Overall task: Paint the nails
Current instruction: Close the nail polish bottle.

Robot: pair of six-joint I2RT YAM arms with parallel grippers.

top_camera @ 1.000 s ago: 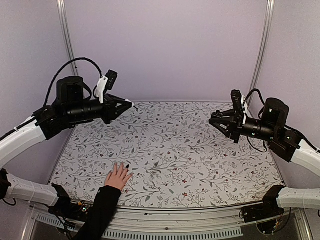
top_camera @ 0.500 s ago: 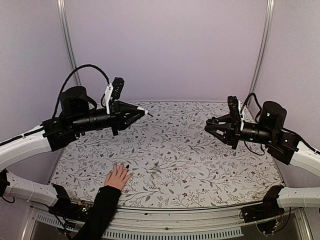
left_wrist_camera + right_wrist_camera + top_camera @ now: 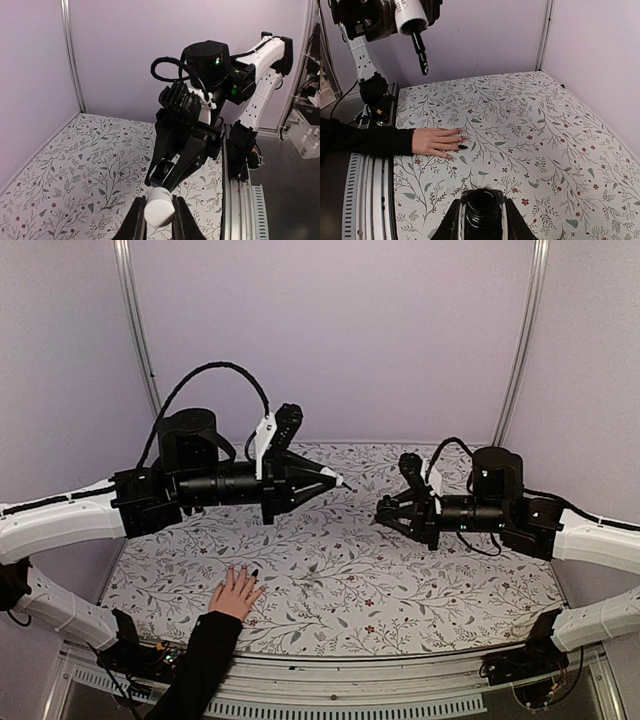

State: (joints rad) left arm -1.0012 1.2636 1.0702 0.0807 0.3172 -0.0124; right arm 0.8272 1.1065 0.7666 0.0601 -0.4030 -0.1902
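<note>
A light-skinned hand [image 3: 237,592] in a black sleeve lies flat on the floral table near the front left. Its nails [image 3: 462,147] point toward the table's middle, and one shows dark polish. My left gripper [image 3: 335,482] hangs above the table's middle, shut on a white cap [image 3: 159,209]. A dark brush [image 3: 422,55] sticks out of this cap. Facing it from the right, my right gripper [image 3: 385,515] is shut on a small dark bottle [image 3: 481,202] whose mouth is open. Brush tip and bottle mouth are close but apart. Both grippers are well above the hand.
The floral table cover [image 3: 400,580] runs between purple walls with metal posts [image 3: 135,330] at the back corners. A silver rail [image 3: 372,175] with the arm bases lines the near edge, next to the sleeve.
Both arms have swung in toward the table's middle. The left gripper with the cap moved right and the right gripper with the bottle moved left. The hand stayed still.
</note>
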